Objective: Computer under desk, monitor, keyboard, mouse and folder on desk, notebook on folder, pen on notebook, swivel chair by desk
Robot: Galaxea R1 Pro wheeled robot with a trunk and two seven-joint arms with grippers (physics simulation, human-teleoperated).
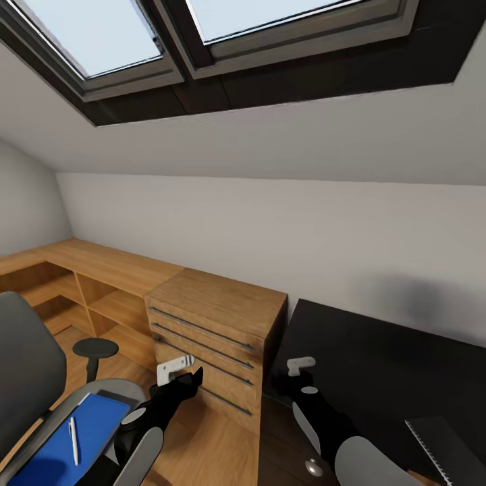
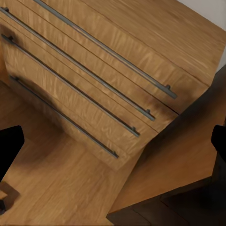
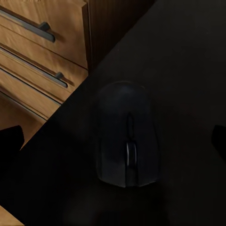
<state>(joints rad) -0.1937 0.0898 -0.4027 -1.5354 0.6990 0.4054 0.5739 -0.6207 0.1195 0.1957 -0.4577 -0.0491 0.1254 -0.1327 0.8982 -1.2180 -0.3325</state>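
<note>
2 arms extended forward and down, side by side. Left gripper (image 1: 177, 375) over the wood floor (image 2: 56, 188) before the light-wood drawer chest (image 1: 216, 324), fingers (image 2: 9, 146) spread apart, holding nothing. Right gripper (image 1: 297, 375) above the black desk (image 1: 378, 351), jaws wide, straddling the mouse (image 3: 125, 139) without contact. Folder (image 1: 71, 445) flat on the swivel chair (image 1: 27, 364) seat, pen (image 1: 73, 440) on top. Notebook (image 1: 442, 449) at the desk's near right.
</note>
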